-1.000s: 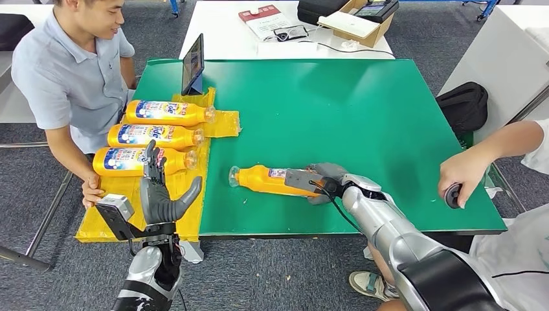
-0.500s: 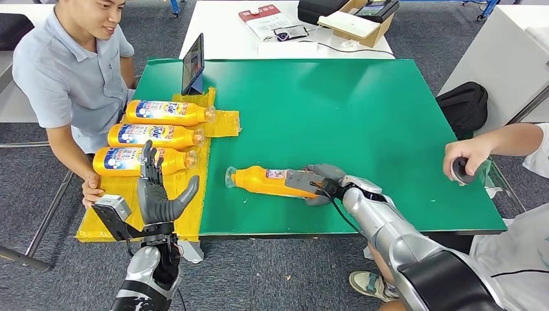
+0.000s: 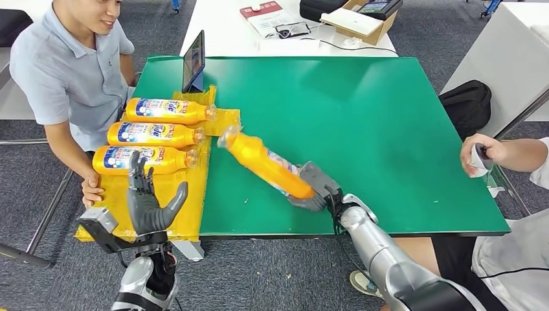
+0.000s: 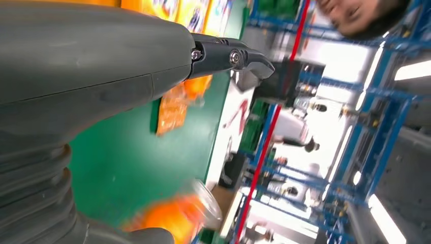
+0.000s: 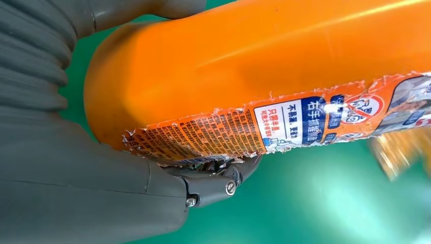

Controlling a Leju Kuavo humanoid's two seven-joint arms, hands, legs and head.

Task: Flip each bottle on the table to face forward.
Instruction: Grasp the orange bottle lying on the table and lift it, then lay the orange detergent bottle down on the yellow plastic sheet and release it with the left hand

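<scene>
The orange bottle point(image 3: 265, 163) is gripped at its base end by the right hand point(image 3: 311, 188), near the front edge of the green table point(image 3: 362, 116); its long axis runs diagonally, the clear cap end raised and pointed away from the robot and to its left, toward the yellow mat point(image 3: 194, 194); its torn back label is seen in the right wrist view point(image 5: 284, 122); three labelled bottles point(image 3: 155, 135) are laid side by side on that mat, caps toward the table's middle; the left hand point(image 3: 147, 204) is held upright before the mat, fingers spread, nothing in it; a person's hand point(image 3: 90, 191) is rested on the mat's edge.
</scene>
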